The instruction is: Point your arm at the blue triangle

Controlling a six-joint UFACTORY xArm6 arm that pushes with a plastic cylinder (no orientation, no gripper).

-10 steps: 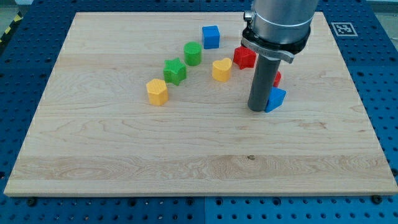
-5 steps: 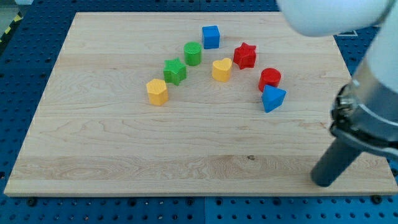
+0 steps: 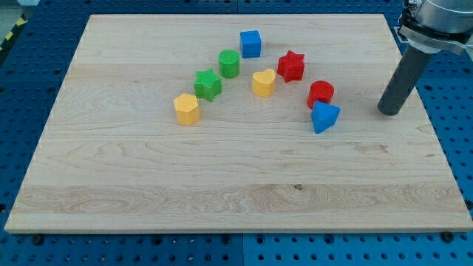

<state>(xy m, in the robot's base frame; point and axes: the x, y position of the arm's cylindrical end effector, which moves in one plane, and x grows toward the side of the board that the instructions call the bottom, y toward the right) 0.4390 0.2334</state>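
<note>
Resting on wood board (image 3: pixel 148 170), my tip (image 3: pixel 389 113) rt of blue triangle (image 3: pixel 324 117)

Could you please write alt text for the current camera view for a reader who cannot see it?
My tip rests on a wooden board, apart from the blue triangle to its left, with a red cylinder touching the triangle's top. Six more coloured blocks arc leftward.

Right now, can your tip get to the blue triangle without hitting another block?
Probably yes. My tip stands to the view's right of the blue triangle, with bare board between them; the red round block sits just above that path.
</note>
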